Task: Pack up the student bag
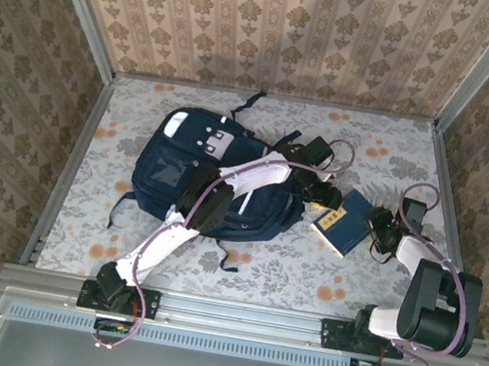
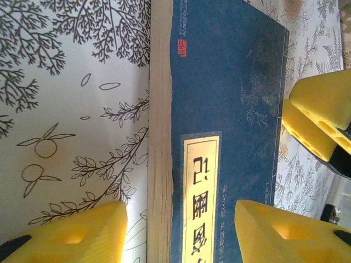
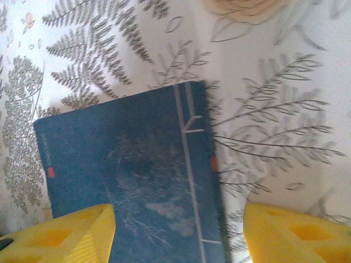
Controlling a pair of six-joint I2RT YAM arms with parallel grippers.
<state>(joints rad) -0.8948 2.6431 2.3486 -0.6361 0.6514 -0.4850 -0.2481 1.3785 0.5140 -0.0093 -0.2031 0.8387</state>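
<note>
The student bag, a large dark navy backpack with pale patches, lies flat on the left-centre of the table. To its right a blue book with a yellow title label lies on the cloth. My left arm reaches across the bag. The left gripper hangs open over the book's page-edge side, one finger above the cloth and the other above the cover. At the book's opposite edge my right gripper is open over the cover. Its yellow fingers appear in the left wrist view.
A floral tablecloth covers the table. Patterned walls with metal corner posts close in the back and both sides. A metal rail runs along the front edge by the arm bases. The bag's black straps trail onto the cloth.
</note>
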